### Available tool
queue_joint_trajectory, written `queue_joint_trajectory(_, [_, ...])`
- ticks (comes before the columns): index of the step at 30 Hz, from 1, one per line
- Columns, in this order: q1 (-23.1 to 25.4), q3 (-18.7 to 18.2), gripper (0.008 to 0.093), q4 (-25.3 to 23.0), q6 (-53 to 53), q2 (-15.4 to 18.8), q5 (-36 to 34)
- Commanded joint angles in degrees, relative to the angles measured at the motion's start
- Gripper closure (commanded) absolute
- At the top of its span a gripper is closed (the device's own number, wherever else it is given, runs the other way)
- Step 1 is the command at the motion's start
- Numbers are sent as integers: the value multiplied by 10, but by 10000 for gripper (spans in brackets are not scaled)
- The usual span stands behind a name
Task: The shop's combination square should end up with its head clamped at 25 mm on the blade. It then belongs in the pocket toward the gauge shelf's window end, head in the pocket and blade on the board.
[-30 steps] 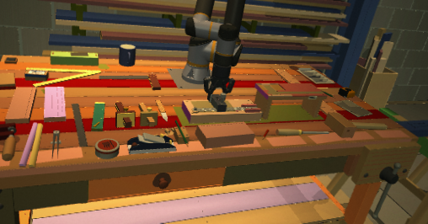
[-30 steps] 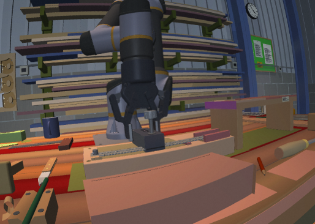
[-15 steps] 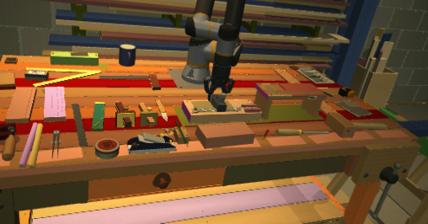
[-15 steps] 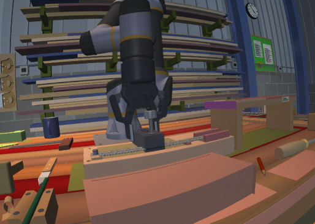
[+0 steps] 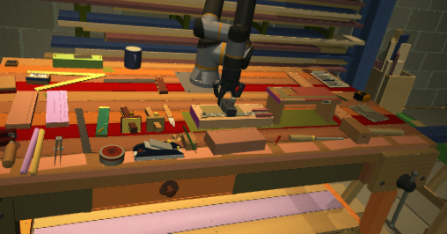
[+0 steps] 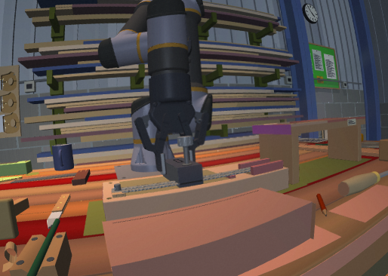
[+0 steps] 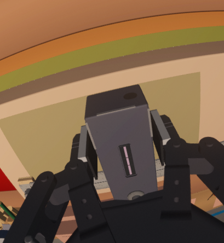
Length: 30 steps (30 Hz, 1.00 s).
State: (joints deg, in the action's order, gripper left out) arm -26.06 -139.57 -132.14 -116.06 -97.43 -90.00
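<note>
On a tan board (image 5: 231,116) in the middle of the bench lies the combination square, its steel blade (image 6: 151,187) running along the board and its dark grey head (image 6: 183,171) sitting on the blade. A knurled lock screw (image 6: 185,142) stands up from the head. My gripper (image 7: 123,142) is lowered over the head with a finger on either side of it; it is open and holds nothing. A small level vial (image 7: 127,160) shows on the head's face in the wrist camera. To the right stands the gauge shelf (image 5: 303,99), a low wooden bridge with a purple end.
A pink-brown block (image 6: 211,226) lies just in front of the board. Two small purple stops (image 6: 262,164) sit at the board's right end. A chisel (image 5: 314,137) and red pencil (image 6: 321,204) lie to the right, a plane (image 5: 157,149) and other hand tools to the left.
</note>
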Motion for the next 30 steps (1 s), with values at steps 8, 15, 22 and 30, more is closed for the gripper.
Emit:
queue_joint_trajectory(8, [0, 0, 519, 0, 0, 0, 0])
queue_joint_trajectory(15, [0, 0, 538, 0, 0, 0, 0])
queue_joint_trajectory(22, [0, 0, 556, 0, 0, 0, 0])
queue_joint_trajectory(30, [0, 0, 934, 0, 0, 0, 0])
